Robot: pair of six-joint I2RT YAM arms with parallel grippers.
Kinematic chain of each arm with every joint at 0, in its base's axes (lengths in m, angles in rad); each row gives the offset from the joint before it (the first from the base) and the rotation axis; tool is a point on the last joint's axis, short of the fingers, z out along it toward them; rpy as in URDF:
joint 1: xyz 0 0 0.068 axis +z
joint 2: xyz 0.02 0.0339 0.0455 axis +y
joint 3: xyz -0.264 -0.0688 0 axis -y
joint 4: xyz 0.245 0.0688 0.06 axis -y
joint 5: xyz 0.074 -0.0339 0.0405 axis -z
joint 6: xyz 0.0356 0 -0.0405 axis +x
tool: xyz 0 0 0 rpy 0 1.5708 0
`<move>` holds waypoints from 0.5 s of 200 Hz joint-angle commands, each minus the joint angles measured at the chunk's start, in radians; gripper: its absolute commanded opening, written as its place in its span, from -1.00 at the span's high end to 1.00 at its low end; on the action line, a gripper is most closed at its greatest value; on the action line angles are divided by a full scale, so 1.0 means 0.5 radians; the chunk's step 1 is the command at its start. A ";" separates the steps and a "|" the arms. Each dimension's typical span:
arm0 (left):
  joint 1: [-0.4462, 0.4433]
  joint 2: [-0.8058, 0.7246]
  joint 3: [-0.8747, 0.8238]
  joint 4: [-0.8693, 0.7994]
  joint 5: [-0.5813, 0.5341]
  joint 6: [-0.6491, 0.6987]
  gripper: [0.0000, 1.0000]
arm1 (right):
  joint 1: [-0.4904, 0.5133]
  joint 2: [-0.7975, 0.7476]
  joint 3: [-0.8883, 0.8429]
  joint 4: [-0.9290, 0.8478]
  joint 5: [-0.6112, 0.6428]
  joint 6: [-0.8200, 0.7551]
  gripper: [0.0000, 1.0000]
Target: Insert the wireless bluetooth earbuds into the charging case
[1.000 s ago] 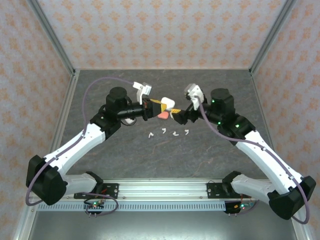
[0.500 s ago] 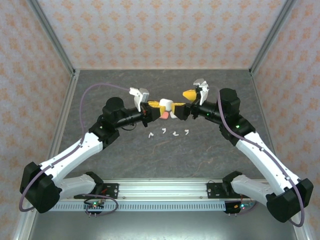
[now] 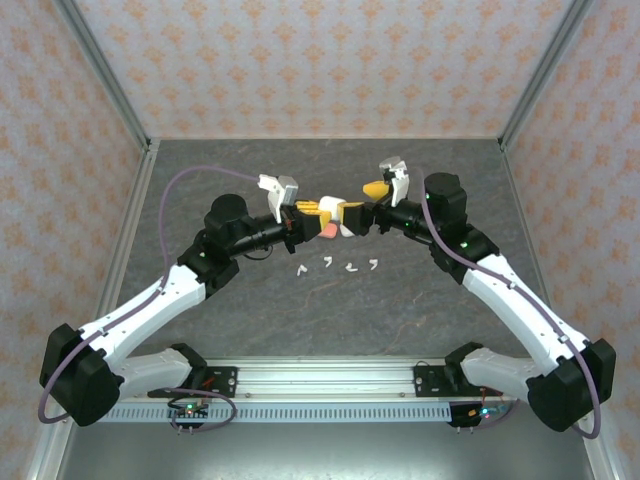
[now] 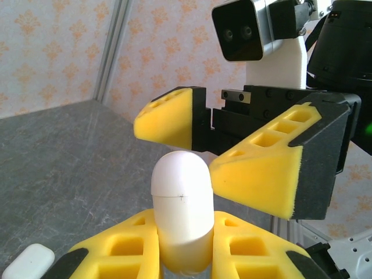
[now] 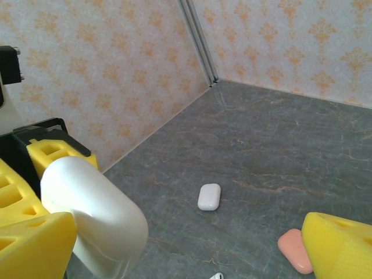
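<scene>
Left gripper: clenched on the white charging case, gripping its lower half. The case is lifted clear of the table.

Case long axis: runs straight out of the left gripper's jaws, rounded free end forward. The lid seam shows in the left wrist view and the lid looks closed.

Right gripper: released, jaws wide, holding nothing. It faces the case end-on, and the free end sits within its gap.

In the right wrist view the case lies hard over beside one finger, not centred. Contact: cannot tell.

Earbuds: four white ones in a row on the table, below both grippers and on their base-ward side, about equally near to each. A pink case lies between the row and the grippers.

Judgement: opening the lid comes first. The right arm is the free one, so it needs to centre on the case's free end before closing.
</scene>
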State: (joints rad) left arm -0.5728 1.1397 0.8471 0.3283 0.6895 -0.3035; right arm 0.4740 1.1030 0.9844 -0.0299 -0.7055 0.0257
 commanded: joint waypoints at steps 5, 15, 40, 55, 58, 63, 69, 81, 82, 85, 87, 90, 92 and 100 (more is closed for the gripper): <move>-0.030 0.009 0.046 0.070 0.020 0.074 1.00 | -0.008 0.007 0.017 0.039 0.101 -0.021 -0.99; -0.032 0.010 0.051 0.068 0.024 0.082 1.00 | -0.008 0.012 0.027 0.037 0.117 -0.025 -0.98; -0.036 0.012 0.058 0.054 0.035 0.095 1.00 | -0.009 0.035 0.060 0.017 0.149 -0.041 -0.98; -0.036 0.010 0.063 0.047 0.038 0.102 1.00 | -0.009 0.059 0.093 -0.013 0.159 -0.057 -0.97; -0.036 0.009 0.061 0.046 0.038 0.104 1.00 | -0.009 0.066 0.099 -0.018 0.159 -0.060 -0.97; -0.036 0.010 0.061 0.043 0.041 0.105 1.00 | -0.007 0.073 0.108 -0.020 0.167 -0.061 -0.97; -0.036 0.009 0.063 0.039 0.038 0.110 1.00 | -0.011 0.082 0.120 -0.025 0.170 -0.068 -0.97; -0.036 0.009 0.067 0.026 0.035 0.115 1.00 | -0.014 0.098 0.142 -0.030 0.170 -0.081 -0.97; -0.036 0.009 0.067 0.024 0.034 0.116 1.00 | -0.013 0.100 0.144 -0.031 0.169 -0.082 -0.97; -0.036 0.009 0.066 0.022 0.033 0.119 1.00 | -0.014 0.103 0.150 -0.031 0.169 -0.083 -0.97; -0.036 0.009 0.064 0.019 0.032 0.121 1.00 | -0.015 0.108 0.155 -0.032 0.169 -0.086 -0.97; -0.036 0.009 0.066 0.016 0.032 0.122 1.00 | -0.015 0.110 0.159 -0.032 0.166 -0.085 -0.97; -0.036 0.009 0.067 0.014 0.032 0.124 1.00 | -0.017 0.113 0.162 -0.031 0.163 -0.087 -0.97; -0.036 0.009 0.067 0.009 0.028 0.128 1.00 | -0.021 0.126 0.180 -0.036 0.157 -0.088 -0.97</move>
State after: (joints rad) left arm -0.5743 1.1503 0.8478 0.3202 0.6518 -0.2775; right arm 0.4744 1.1442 1.0248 -0.0521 -0.6765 0.0040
